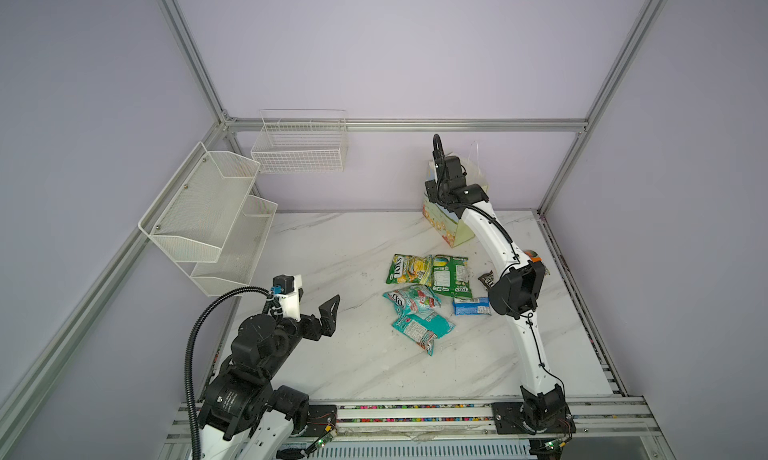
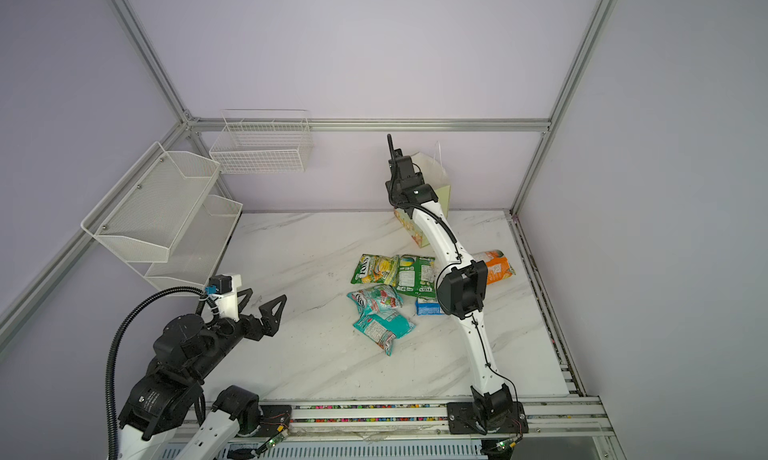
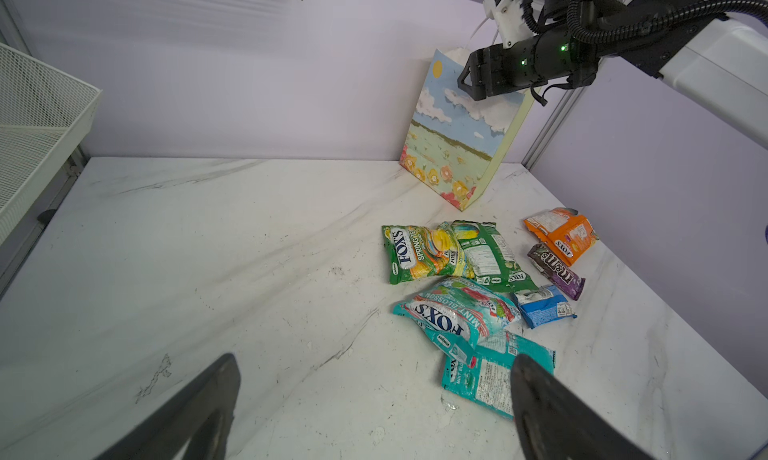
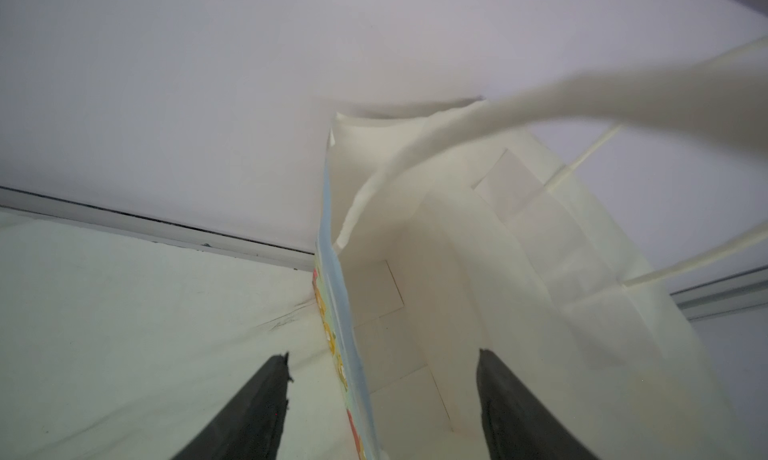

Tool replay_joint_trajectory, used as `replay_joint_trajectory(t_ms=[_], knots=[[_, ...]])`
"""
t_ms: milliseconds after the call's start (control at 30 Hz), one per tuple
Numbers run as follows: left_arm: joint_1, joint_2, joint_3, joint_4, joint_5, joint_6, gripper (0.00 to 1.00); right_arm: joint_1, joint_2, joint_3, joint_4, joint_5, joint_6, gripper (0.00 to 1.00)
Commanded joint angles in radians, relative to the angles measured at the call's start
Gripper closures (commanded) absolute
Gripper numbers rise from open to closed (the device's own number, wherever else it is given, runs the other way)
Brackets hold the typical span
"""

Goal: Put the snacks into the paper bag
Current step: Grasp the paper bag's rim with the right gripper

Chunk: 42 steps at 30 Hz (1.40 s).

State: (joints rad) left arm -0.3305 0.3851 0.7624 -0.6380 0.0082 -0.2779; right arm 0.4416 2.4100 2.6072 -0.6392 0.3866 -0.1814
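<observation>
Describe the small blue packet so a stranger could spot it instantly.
On the white marble table, find the snack packets scattered near the painted paper bag. The small blue packet lies between the purple bar wrapper and a teal packet; it is the only deep-blue one.

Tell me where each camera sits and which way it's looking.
Top view: high behind the arms, both showing, looking down on table, snacks, bag.
Top view: same head, near-identical scene; left end effector open.
Left wrist: low, facing snacks and bag; own fingers and right arm show.
Right wrist: over the bag, looking in; right end effector straddles its wall.
Shared: the bag.
</observation>
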Motion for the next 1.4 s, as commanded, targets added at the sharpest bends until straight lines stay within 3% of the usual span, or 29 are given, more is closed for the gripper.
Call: replay_joint_trajectory(t_ms=[0, 100, 333, 433, 567, 767, 967, 1167, 1367], knots=[[-0.007, 0.009, -0.038, 0.018, 0.012, -0.006, 0.0, 0.011, 0.018, 0.016, 0.028, 0.106, -0.059, 0.3], [-0.007, 0.015, -0.037, 0.018, 0.013, -0.007, 0.0, 0.015, 0.015, -0.003, 0.029, 0.091, -0.069, 0.42], [-0.007, 0.014, -0.038, 0.017, 0.004, -0.007, 0.0, 0.059, 0.006, -0.042, 0.088, 0.159, -0.158, 0.9], [-0.007, 0.012, -0.038, 0.018, 0.001, -0.009, 0.0, 0.09, -0.011, -0.069, 0.142, 0.222, -0.208, 1.0], [-0.007, 0.012, -0.039, 0.016, -0.001, -0.008, 0.0, 0.134, -0.049, -0.13, 0.237, 0.298, -0.285, 1.0], [-0.007, 0.011, -0.04, 0.017, -0.005, -0.008, 0.0, 0.181, -0.092, -0.122, 0.242, 0.295, -0.289, 1.0], [-0.007, 0.011, -0.04, 0.017, -0.005, -0.009, 0.0, 0.295, -0.142, -0.106, 0.234, 0.286, -0.292, 1.0], [-0.007, 0.005, -0.04, 0.015, -0.013, -0.01, 0.0, 0.412, -0.162, -0.061, 0.166, 0.274, -0.239, 1.0], [-0.007, -0.003, -0.04, 0.014, -0.031, -0.009, 0.0, 0.518, -0.189, -0.056, 0.11, 0.268, -0.108, 1.0]])
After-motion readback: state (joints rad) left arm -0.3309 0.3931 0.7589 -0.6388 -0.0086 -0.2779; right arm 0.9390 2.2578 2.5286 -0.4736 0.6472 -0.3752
